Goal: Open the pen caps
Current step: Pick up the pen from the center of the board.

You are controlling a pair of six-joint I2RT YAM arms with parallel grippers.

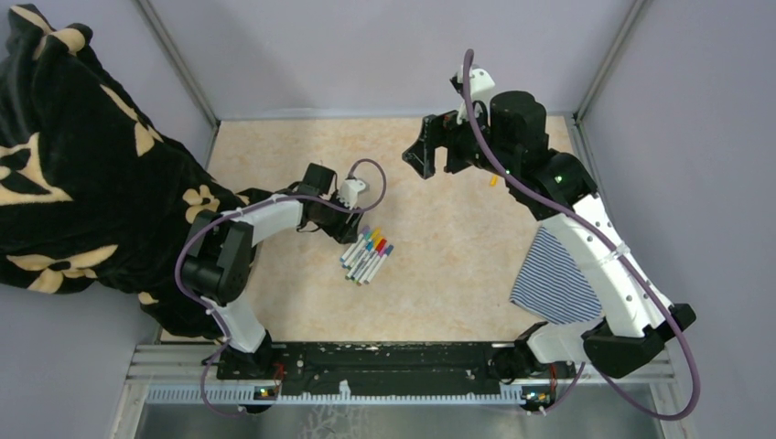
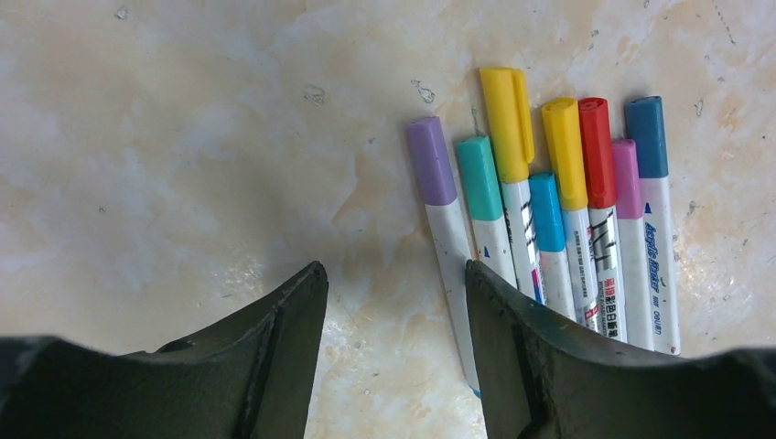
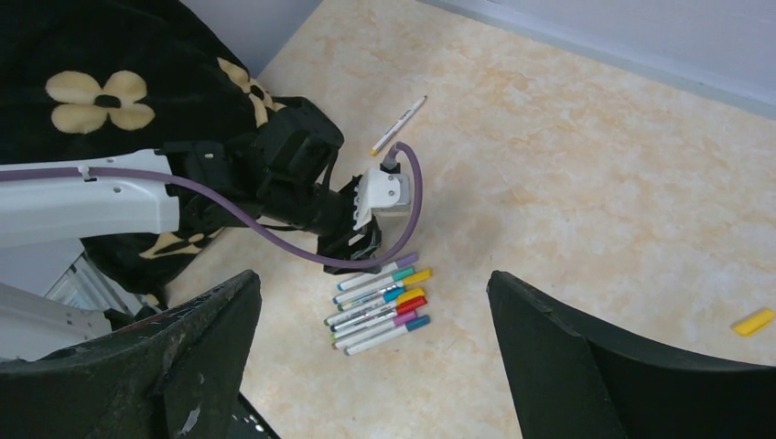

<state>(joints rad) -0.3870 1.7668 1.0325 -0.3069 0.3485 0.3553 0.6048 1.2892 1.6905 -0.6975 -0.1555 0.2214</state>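
Observation:
Several white-barrelled pens (image 2: 586,265) lie side by side on the table, also seen from above (image 1: 366,257) and in the right wrist view (image 3: 380,309). Each wears its pen cap: purple (image 2: 430,161), teal (image 2: 479,176), yellow (image 2: 506,122), red (image 2: 597,152), dark blue (image 2: 647,135) and others. My left gripper (image 2: 395,285) hangs open just left of the row, the purple-capped pen between its fingers; its right finger (image 2: 512,338) overlaps the barrels. My right gripper (image 3: 373,276) is open wide and empty, raised at the far side (image 1: 432,161).
A loose yellow cap (image 3: 753,321) lies to the right on the table (image 1: 493,181). One separate pen with a yellow tip (image 3: 399,124) lies beyond the left arm. A black flowered blanket (image 1: 73,165) covers the left; a blue-and-white striped cloth (image 1: 558,274) lies under the right arm.

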